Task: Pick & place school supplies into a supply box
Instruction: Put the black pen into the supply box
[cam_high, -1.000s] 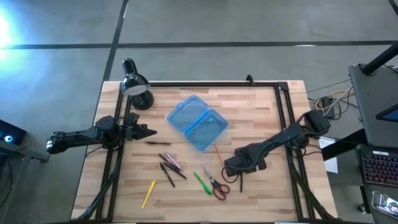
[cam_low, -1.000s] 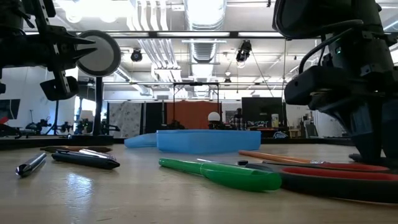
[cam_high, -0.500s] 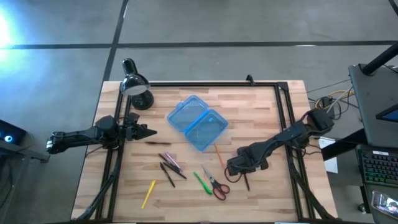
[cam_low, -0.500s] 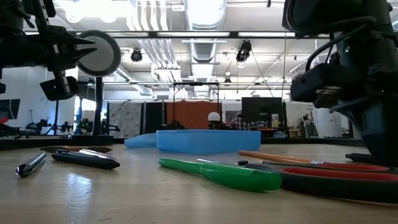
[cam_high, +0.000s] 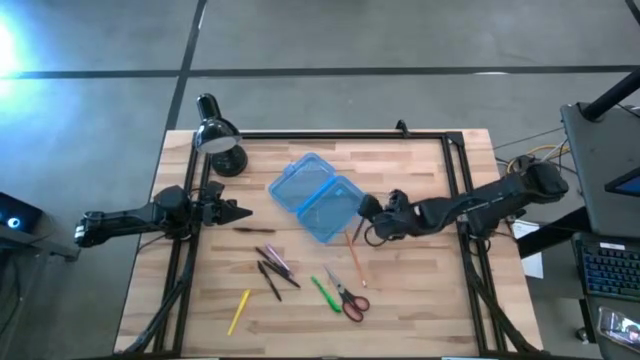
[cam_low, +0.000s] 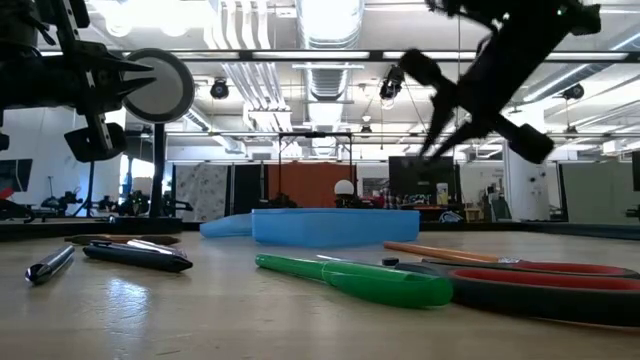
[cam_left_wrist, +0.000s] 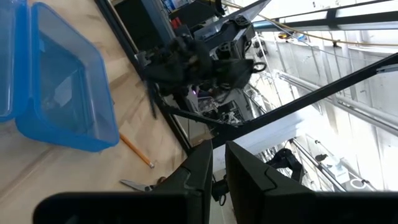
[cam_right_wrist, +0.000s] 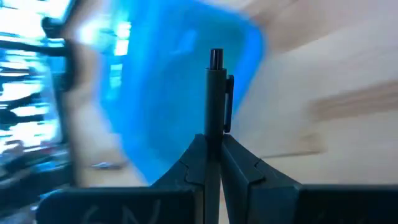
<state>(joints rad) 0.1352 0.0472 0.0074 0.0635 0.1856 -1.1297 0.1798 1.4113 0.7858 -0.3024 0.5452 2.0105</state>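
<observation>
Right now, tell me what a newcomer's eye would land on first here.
The open blue supply box at the table's middle stands out first. Right beside it the right pincer hangs above the table, shut on a dark pen. Nearer the front edge lie the green pen and the red-handled scissors.

Box (cam_high: 318, 197): translucent blue. Table (cam_high: 420, 170): pale wood planks, black frame. Lamp (cam_high: 218, 135): glossy black. Loose items: yellow pencil (cam_high: 238, 311), green pen (cam_high: 324, 293), orange pencil (cam_high: 353, 258), scissors (cam_high: 349, 297) with red-orange handles, several dark pens (cam_high: 270, 270). Pen (cam_right_wrist: 215, 99) in the right gripper (cam_high: 368, 208): black. Both arms black; floor grey.
</observation>
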